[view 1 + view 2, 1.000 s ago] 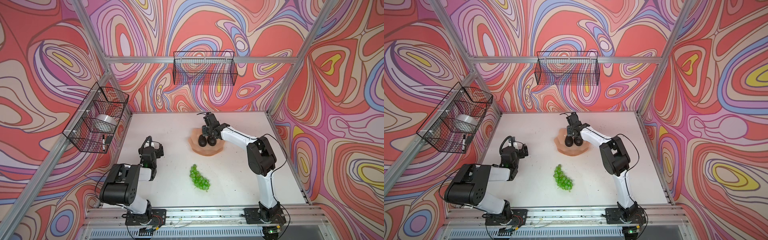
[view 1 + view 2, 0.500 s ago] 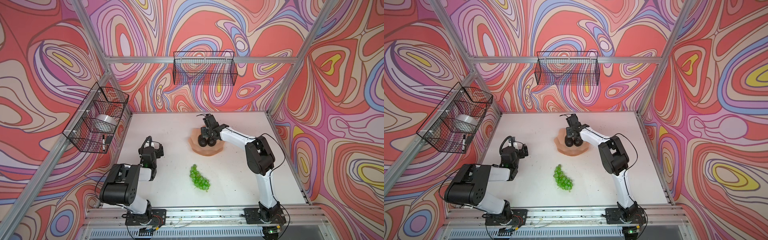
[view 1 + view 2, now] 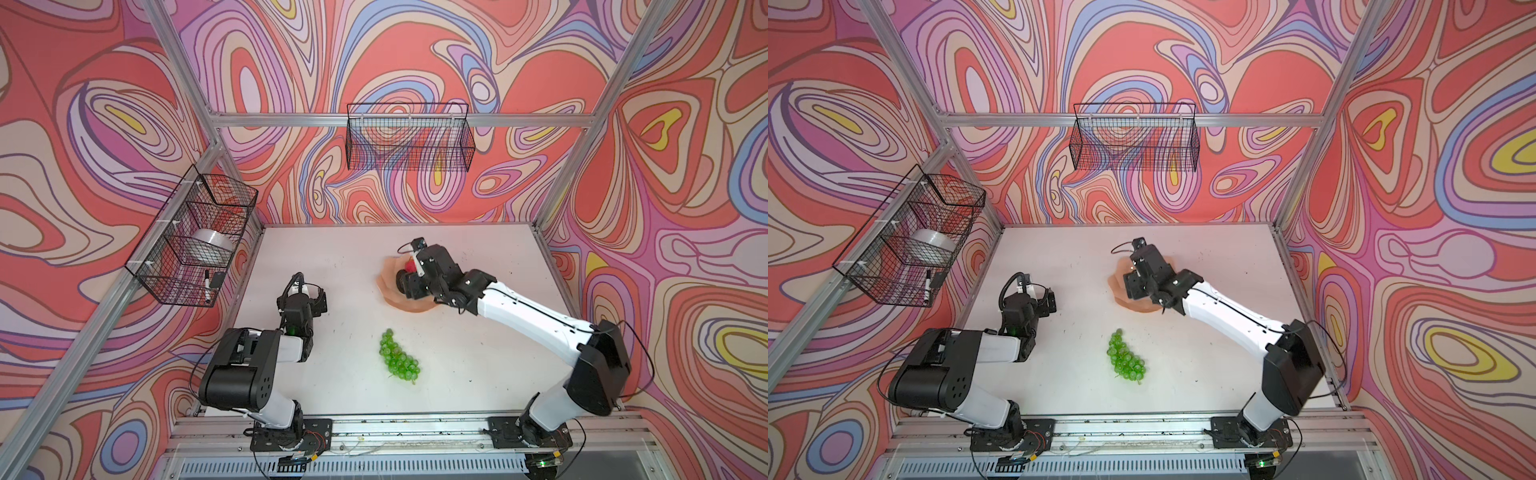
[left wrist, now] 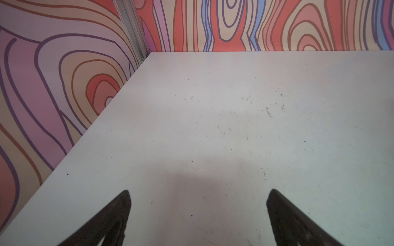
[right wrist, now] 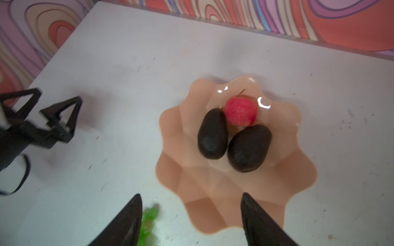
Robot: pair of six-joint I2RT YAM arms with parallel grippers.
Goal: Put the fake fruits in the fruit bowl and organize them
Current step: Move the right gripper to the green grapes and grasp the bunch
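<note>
Right wrist view: scuffed white table (image 5: 128, 64), swirly walls (image 5: 341, 21); right pincer (image 5: 191, 194) and left pincer (image 5: 57, 94) spread.

Glossy, smooth fruit bowl (image 5: 213, 187); matt, scuffed white table (image 5: 128, 64)

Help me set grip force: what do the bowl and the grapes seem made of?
The bowl looks like hard moulded plastic, glossy: sharp white highlights on peach facets. The grapes look like soft plastic or rubber, translucent: light glows through the bright green beads; firmness cannot be seen.
</note>
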